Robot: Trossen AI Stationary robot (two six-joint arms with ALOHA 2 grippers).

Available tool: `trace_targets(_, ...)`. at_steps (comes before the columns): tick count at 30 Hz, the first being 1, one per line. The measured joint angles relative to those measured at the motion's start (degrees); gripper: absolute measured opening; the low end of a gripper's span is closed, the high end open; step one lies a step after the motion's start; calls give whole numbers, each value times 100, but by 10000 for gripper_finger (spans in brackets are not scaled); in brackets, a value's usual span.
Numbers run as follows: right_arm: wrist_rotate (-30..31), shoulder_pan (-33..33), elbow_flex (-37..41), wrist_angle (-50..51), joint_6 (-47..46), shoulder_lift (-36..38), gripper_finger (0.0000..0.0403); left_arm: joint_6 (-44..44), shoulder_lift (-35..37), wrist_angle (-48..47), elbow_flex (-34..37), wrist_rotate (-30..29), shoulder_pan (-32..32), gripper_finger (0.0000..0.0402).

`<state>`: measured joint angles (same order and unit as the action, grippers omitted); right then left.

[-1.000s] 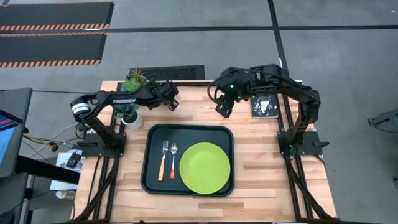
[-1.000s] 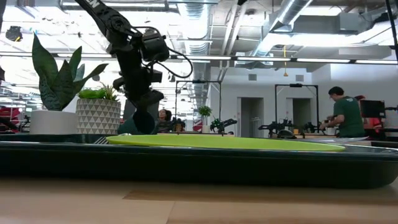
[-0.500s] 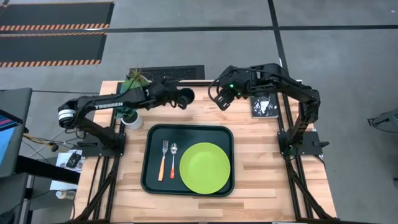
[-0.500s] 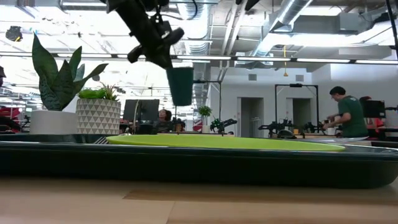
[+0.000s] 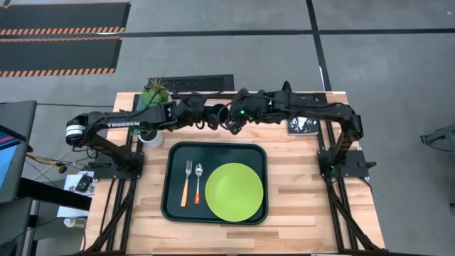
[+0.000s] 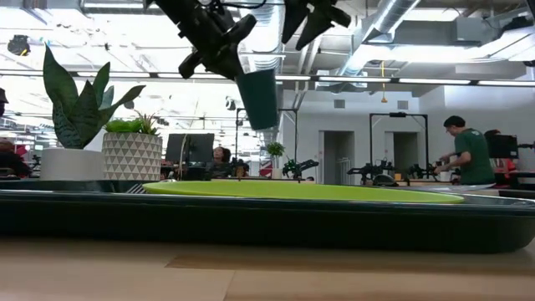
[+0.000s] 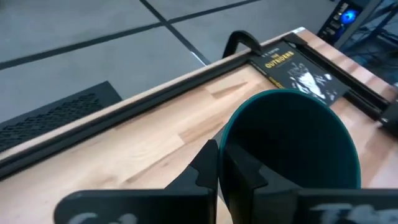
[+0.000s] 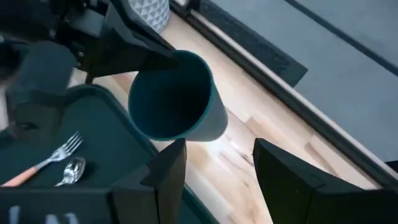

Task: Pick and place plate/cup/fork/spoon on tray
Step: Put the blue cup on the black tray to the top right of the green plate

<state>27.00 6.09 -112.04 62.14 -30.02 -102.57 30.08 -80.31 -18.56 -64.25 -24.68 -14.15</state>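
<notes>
My left gripper (image 5: 211, 114) is shut on the small dark green cup (image 5: 221, 113), held in the air over the table's far middle, beyond the dark green tray (image 5: 168, 181). The cup also shows in the low view (image 6: 257, 96), tilted. My right gripper (image 5: 236, 124) is open just right of the cup, touching nothing; its fingers (image 8: 165, 180) stand below the cup (image 8: 177, 96) in its wrist view. The lime-green plate (image 5: 234, 190), the orange-handled fork (image 5: 187, 183) and the spoon (image 5: 198, 181) lie flat in the tray. My left gripper holds the cup by its rim wall (image 7: 221, 146), one finger inside the cup and one outside. The fingers slant down from the table's left side. The cup is lifted clear of the table and tilted, its open mouth facing up, leaning a little toward the left arm.
A black book with yellow lettering (image 5: 301, 122) lies at the far right of the table. A white patterned pot with a plant (image 5: 149, 132) stands at the far left. Bare wood lies right of the tray and along the near edge. People show in the room behind (image 6: 464, 150).
My left gripper has lifted the cup up from the table and carried it toward the table's right, tipping it. My right gripper has moved left toward the cup and now stands beside it.
</notes>
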Motion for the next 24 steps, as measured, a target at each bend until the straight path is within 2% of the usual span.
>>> trace_targets(8, -44, 25, 391, -389, 2, 3, 210, 45, 0, 33, -2, -182, 256, 0)
trace_targets(13, -279, 17, 388, -409, 2, 10, 210, 62, 0, -78, -2, -265, 330, 0)
trace_targets(18, -321, -11, 386, -395, 0, 8, 210, 69, 0, -128, -2, -253, 390, 0)
trace_targets(24, -701, -9, 386, -415, -13, 8, 210, 82, 2, -130, -2, 9, 404, 0)
